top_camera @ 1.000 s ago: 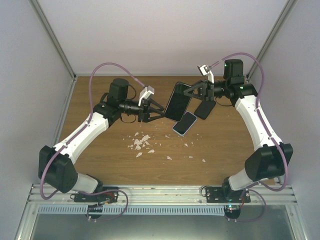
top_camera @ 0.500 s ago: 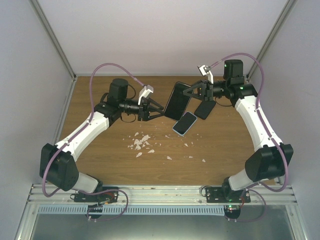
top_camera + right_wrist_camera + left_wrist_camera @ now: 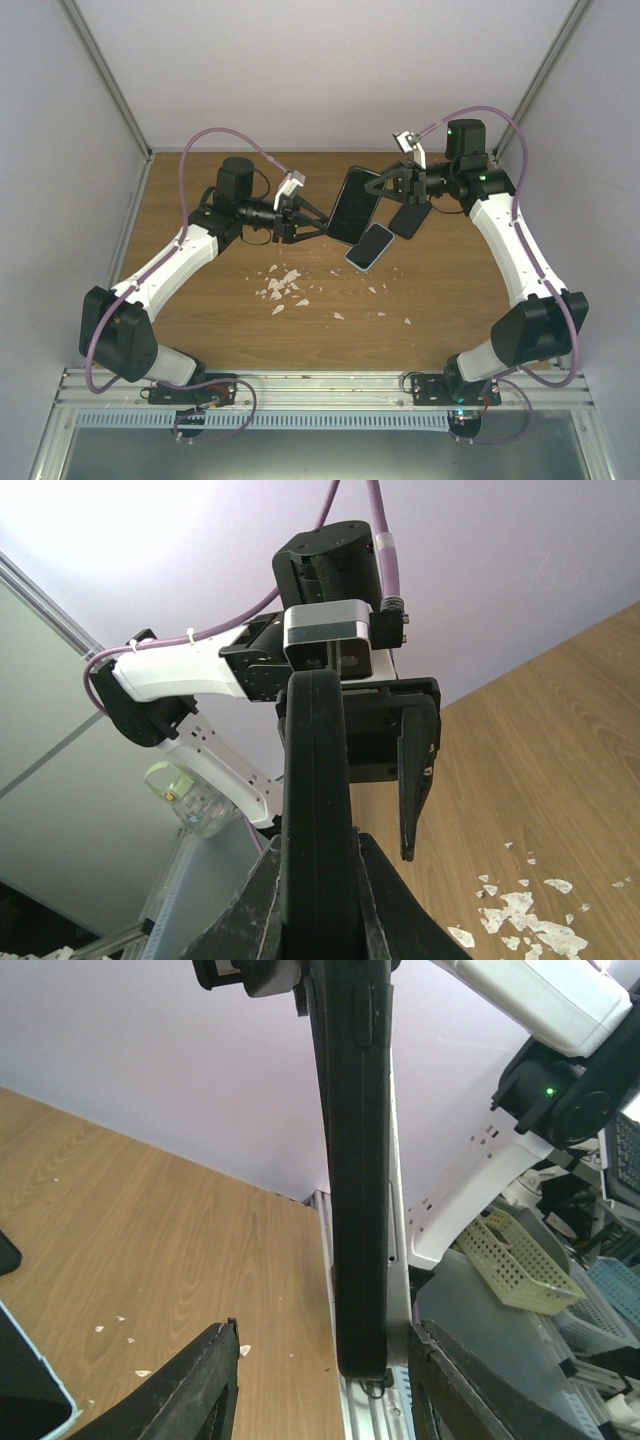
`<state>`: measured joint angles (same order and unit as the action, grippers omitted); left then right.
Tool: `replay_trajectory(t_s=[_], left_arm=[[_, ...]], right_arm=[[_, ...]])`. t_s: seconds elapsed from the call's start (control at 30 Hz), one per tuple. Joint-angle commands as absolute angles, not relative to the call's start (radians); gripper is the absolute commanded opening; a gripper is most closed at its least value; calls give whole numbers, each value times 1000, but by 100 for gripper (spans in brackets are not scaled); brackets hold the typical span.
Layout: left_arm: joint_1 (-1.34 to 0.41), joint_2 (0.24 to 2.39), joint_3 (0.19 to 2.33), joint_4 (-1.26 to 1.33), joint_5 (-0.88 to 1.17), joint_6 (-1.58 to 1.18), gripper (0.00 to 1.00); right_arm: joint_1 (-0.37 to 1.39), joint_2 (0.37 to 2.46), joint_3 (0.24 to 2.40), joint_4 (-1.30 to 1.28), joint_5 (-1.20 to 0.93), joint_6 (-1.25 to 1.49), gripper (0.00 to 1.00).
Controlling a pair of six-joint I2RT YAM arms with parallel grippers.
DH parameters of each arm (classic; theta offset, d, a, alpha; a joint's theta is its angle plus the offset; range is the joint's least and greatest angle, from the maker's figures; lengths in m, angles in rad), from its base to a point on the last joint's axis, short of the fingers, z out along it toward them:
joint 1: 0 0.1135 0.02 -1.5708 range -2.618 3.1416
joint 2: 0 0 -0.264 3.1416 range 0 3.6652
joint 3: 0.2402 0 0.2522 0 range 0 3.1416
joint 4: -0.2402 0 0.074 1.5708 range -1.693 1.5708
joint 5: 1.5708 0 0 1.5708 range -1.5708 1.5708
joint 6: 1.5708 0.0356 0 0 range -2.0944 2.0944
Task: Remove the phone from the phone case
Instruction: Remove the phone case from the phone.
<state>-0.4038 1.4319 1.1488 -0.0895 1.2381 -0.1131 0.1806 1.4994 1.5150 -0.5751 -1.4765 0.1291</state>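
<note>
The black phone case [image 3: 352, 205] hangs in the air above the middle of the worktop [image 3: 210, 300], standing nearly on end with its top leaning away toward the back wall. The right hand [image 3: 376, 188] has it clamped by the upper part, its fingers [image 3: 262, 910] pressed shut against the case's two flat faces. The left hand [image 3: 324, 224] is at the lower end, half open. Its two fingers [image 3: 205, 1390] stand one on each side of the case's bottom edge with a clear gap on one side only; the other finger is up against the case. Seen from that wrist, the case is edge-on, button bumps showing along its side. From these angles I cannot tell how the phone sits inside it.

Below and just right of the held case, a phone with a pale blue rim [image 3: 370, 247] lies flat on the wood, and a dark slab [image 3: 408, 218] lies beside it. White scraps [image 3: 282, 285] are scattered nearer the arms' bases.
</note>
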Motion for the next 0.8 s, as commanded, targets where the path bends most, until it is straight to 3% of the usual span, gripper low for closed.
replay_trajectory(t_s=[0.0, 0.43, 0.77], left_arm=[[-393, 1440, 1117, -3, 1298, -153, 47], [-394, 1447, 1115, 8, 1245, -152, 48], [-395, 1481, 1147, -100, 1029, -110, 41]], right_arm=[[197, 1452, 1511, -561, -1779, 163, 1], [201, 1449, 1511, -560, -1779, 164, 1], [229, 1443, 1505, -561, -1781, 162, 1]])
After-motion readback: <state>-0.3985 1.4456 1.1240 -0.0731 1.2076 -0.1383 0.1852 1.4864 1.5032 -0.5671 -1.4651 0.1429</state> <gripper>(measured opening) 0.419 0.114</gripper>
